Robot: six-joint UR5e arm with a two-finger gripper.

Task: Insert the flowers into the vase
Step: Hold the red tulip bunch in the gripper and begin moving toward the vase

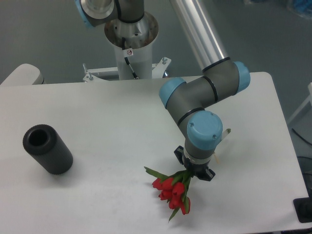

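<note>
The vase [47,148], a matte black thick-walled cylinder with a round hole at its top, stands on the left of the white table [107,112]. The flowers [173,191], red tulip buds with green leaves, are held up near the front edge at centre right, buds pointing front-left. Their stems run back-right under the arm's wrist, and a pale stem end [225,134] pokes out beyond it. My gripper [195,171] points straight down over the stems just behind the buds. The blue-capped wrist leaves its black fingers in view, and they grip the stems.
The arm's grey base column [130,36] rises behind the table's back edge. Its forearm and elbow [204,92] reach over the right half of the table. The front edge lies just below the flowers, and the right edge is well away from the wrist.
</note>
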